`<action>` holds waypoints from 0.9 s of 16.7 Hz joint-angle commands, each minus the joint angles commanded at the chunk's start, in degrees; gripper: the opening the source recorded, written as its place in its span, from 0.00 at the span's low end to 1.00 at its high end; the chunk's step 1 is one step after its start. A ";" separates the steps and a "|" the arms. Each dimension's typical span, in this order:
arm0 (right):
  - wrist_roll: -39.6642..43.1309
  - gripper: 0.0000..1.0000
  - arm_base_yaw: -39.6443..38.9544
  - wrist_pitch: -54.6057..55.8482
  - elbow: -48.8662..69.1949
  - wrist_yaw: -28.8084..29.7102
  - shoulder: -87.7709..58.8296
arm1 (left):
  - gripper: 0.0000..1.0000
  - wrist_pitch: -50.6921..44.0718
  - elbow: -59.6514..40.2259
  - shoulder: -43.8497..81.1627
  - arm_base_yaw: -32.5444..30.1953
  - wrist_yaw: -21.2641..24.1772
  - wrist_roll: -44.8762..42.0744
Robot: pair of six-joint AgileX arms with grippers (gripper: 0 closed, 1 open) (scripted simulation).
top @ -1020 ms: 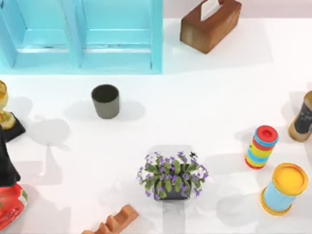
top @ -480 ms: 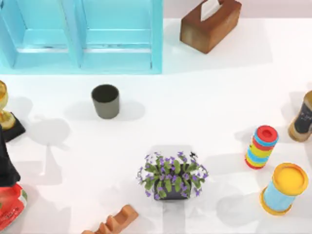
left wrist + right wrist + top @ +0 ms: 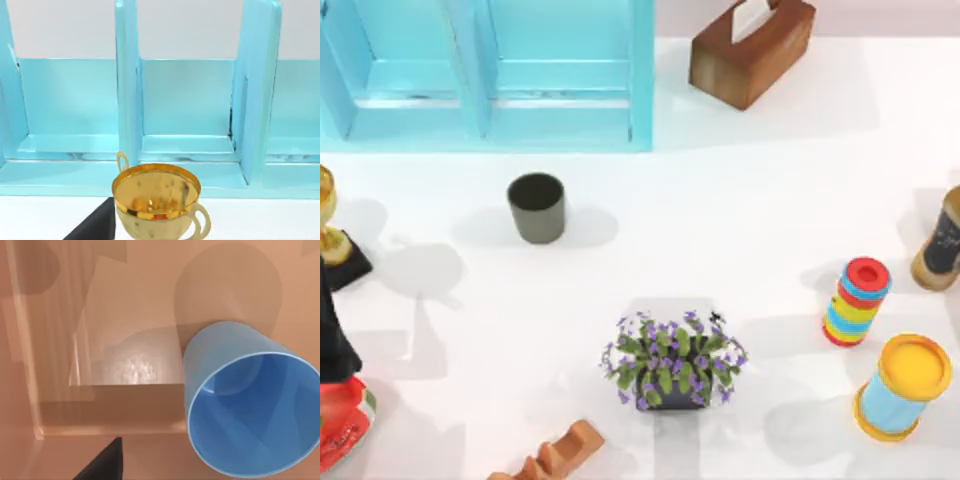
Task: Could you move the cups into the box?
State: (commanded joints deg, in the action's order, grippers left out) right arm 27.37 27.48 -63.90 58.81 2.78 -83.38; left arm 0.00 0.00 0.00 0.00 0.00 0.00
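Top view: olive-grey cup (image 3: 536, 206) upright on desk (image 3: 740, 200), just in front of cyan box (image 3: 642, 80). Right wrist view: blue cup (image 3: 247, 400) close ahead of right jaws, mouth toward camera; jaw state cannot be told. Left wrist view: gold trophy (image 3: 157, 202) before box; left jaw state likewise unclear.

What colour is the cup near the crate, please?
Dark olive-grey cup, black inside; top view shows it best.

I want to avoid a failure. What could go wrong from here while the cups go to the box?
1. The olive-grey cup stands outside the box; carried low, it might hit the near wall.
2. The gold trophy stands close before the box and could be knocked.
3. The blue cup looks tilted and might slip.
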 joint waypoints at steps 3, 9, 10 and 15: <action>0.10 1.00 0.18 -2.30 2.29 0.01 -0.31 | 1.00 0.00 0.00 0.00 0.00 0.00 0.00; 0.33 1.00 0.50 -18.30 18.44 -0.01 -0.55 | 1.00 0.00 0.00 0.00 0.00 0.00 0.00; 0.36 1.00 0.48 -20.31 20.48 0.00 -0.47 | 1.00 0.00 0.00 0.00 0.00 0.00 0.00; 0.37 1.00 0.37 -22.74 22.95 -0.01 -0.19 | 1.00 0.00 0.00 0.00 0.00 0.00 0.00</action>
State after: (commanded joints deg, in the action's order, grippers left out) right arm 27.74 27.86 -86.64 81.75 2.77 -83.56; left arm 0.00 0.00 0.00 0.00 0.00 0.00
